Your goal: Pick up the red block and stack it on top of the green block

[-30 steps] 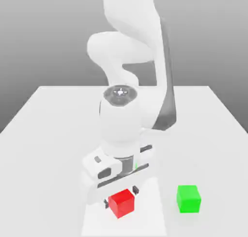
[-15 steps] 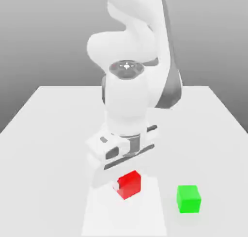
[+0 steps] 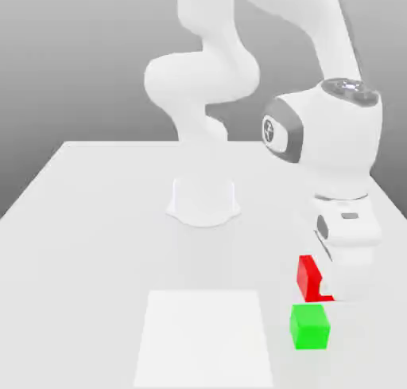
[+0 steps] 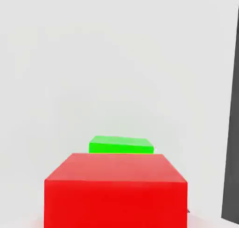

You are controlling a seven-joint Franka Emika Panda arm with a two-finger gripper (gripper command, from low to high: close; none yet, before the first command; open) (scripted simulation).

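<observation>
**Red block held in the air, close to the green block**

While the gripper (image 3: 324, 288) is clamped on the red block (image 3: 307, 276), it holds that block clear of the white table (image 3: 95, 220), at about twelve o'clock from the green block (image 3: 309, 326) in the exterior view. The two blocks look very close there, with no sure contact. In the hand view the red block (image 4: 115, 190) looms large with the green block (image 4: 121, 145) lying beyond it. A paler square patch (image 3: 205, 337) lies at nine o'clock from the green block.
</observation>
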